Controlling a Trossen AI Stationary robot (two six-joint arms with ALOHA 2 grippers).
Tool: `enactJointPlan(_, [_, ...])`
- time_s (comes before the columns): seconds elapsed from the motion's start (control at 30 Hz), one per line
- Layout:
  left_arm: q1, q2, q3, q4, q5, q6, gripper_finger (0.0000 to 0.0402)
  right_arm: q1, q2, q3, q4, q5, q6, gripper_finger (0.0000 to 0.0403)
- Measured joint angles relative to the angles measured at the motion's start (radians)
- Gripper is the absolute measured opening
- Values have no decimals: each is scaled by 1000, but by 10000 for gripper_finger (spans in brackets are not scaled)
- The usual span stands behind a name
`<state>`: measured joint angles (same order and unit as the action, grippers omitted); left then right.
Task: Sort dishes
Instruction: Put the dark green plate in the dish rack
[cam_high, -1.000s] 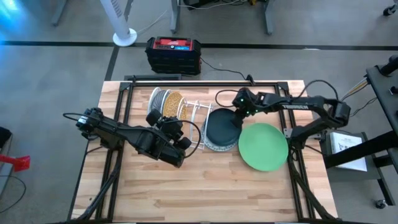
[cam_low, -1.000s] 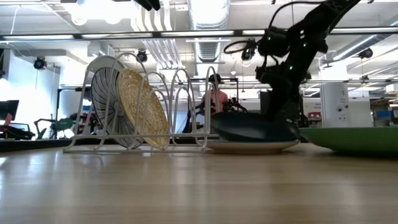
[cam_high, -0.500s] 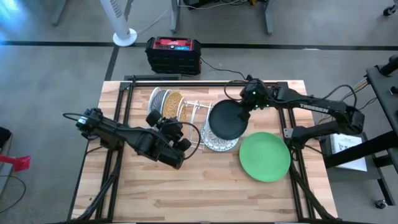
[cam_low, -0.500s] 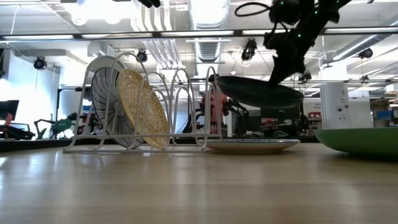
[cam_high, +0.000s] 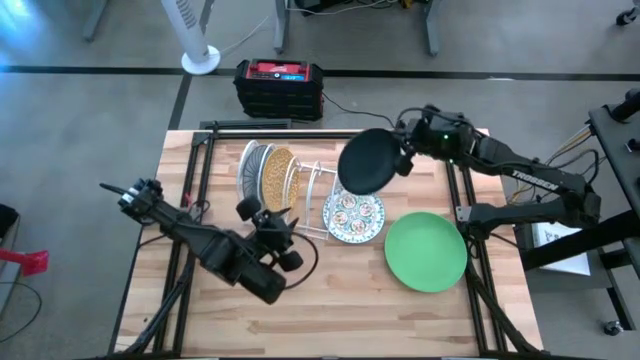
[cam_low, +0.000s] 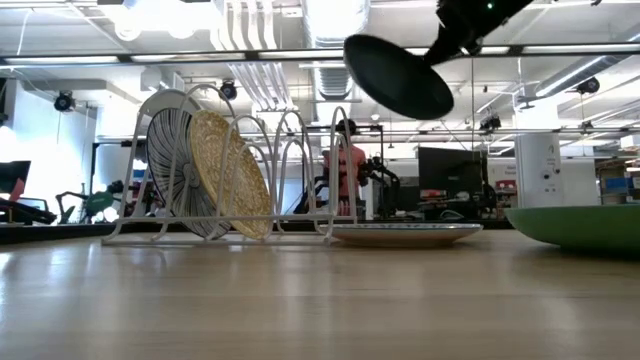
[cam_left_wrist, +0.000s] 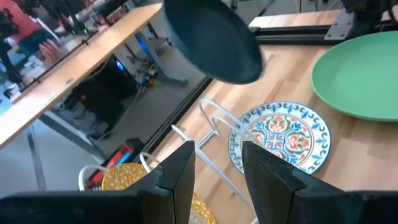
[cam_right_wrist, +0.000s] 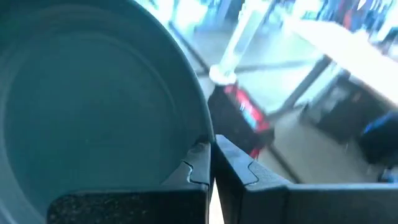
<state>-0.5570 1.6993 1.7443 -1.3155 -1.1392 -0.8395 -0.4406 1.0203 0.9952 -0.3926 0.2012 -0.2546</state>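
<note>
The round dark teal dinner plate (cam_high: 369, 163) is being held up in the air, tilted, by the right claw (cam_high: 405, 160), which is clenched on its rim above the far right part of the wooden worktop (cam_high: 330, 300); in the low view the plate (cam_low: 397, 76) is seen well clear of everything below. Beneath it, the white round plate with a blue floral pattern (cam_high: 353, 216) is lying flat on the worktop, just beside the white wire rack (cam_high: 300, 185). The plain light green round plate (cam_high: 425, 250) is lying flat to the right of the floral one. In the rack, the mustard-yellow speckled plate (cam_high: 277, 172) is being kept on edge, next to a pale ribbed plate (cam_high: 256, 165) in the neighbouring slot. The left claw (cam_high: 283, 250) is being held over the middle of the worktop near the rack, its fingers (cam_left_wrist: 177, 177) standing apart with nothing between them.
</note>
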Motion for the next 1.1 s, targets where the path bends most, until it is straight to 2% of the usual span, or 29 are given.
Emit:
enactJointPlan(0.17, [-37, 0, 0, -1, -39, -10, 123, 0, -30, 1, 154, -4, -153, 0])
enactJointPlan(0.33, [-54, 0, 0, -1, -59, -14, 123, -1, -17, -4, 365, -153, -261, 0])
enactJointPlan(0.47, [-58, 0, -13, -3, -82, -14, 123, 0, 45, -24, 516, -298, -295, 0])
enactJointPlan(0.67, [-57, 0, -52, -4, -83, -31, 123, -1, 157, -58, 762, -317, -357, 0])
enactJointPlan(0.77, [-58, 0, -73, -13, -81, -64, 123, -1, 206, -60, 863, -397, -381, 0])
enactJointPlan(0.9, [-64, 0, -76, -23, -80, -85, 123, 0, 268, -63, 880, -540, -422, 0])
enactJointPlan(1.1, [-71, -8, -72, -35, -110, -86, 123, -1, 342, -63, 907, -561, -474, 0])
